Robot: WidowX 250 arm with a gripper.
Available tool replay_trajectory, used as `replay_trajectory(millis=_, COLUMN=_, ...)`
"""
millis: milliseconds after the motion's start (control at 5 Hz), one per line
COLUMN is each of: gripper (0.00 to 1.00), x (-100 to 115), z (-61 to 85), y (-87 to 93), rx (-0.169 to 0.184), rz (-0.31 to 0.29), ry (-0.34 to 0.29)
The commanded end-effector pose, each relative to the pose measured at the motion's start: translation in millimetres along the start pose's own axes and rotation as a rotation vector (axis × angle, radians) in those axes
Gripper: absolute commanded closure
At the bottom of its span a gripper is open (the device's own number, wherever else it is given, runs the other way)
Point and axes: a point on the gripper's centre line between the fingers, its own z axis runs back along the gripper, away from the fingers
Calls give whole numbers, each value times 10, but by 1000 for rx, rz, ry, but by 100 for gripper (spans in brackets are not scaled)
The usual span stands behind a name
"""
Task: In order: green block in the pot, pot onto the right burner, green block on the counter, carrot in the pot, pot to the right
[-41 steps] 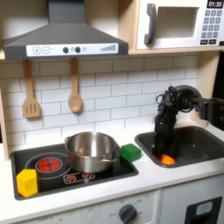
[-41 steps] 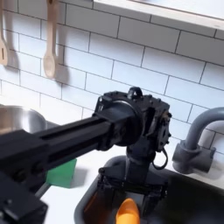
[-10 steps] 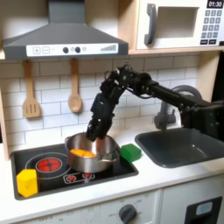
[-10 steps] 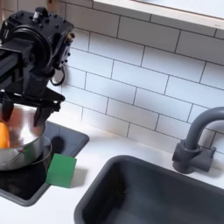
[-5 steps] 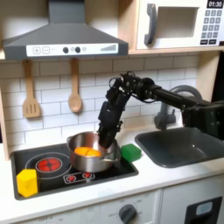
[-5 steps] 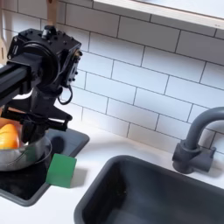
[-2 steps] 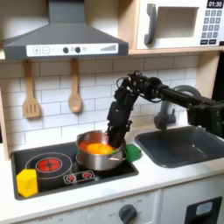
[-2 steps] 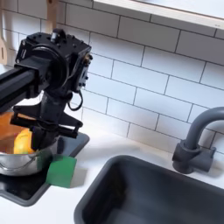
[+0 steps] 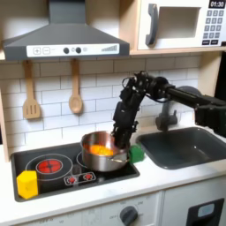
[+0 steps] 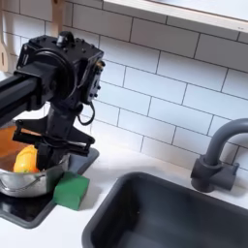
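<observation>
The silver pot (image 9: 99, 157) stands on the black stovetop's right part with the orange carrot (image 9: 101, 150) lying inside it. My gripper (image 9: 122, 144) reaches down at the pot's right rim and looks shut on it. The green block (image 9: 136, 153) lies on the counter (image 9: 168, 177) just right of the pot, partly behind the gripper. In the second exterior view the gripper (image 10: 60, 157) hangs over the near rim of the pot (image 10: 21, 180), the carrot (image 10: 26, 158) shows inside, and the green block (image 10: 73, 191) touches the pot's side. The sink (image 9: 182, 146) holds nothing.
A yellow block (image 9: 27, 183) sits at the stovetop's front left corner. The left burner (image 9: 50, 164) glows red. Two wooden utensils (image 9: 75, 88) hang on the tiled wall. A dark faucet (image 10: 218, 155) rises behind the sink basin (image 10: 165, 213).
The gripper and the pot with the carrot in it have slid to the first exterior view's right, up against the green block.
</observation>
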Motion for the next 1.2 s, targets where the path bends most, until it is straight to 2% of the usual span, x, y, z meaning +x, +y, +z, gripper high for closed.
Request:
replay_trajectory(millis=0, gripper=100, x=-132, z=56, y=-36, rx=-16, rz=-7, ry=17)
replay_trajectory(millis=1000, gripper=100, x=-265, z=109, y=-211, rx=-45, rz=-42, ry=21)
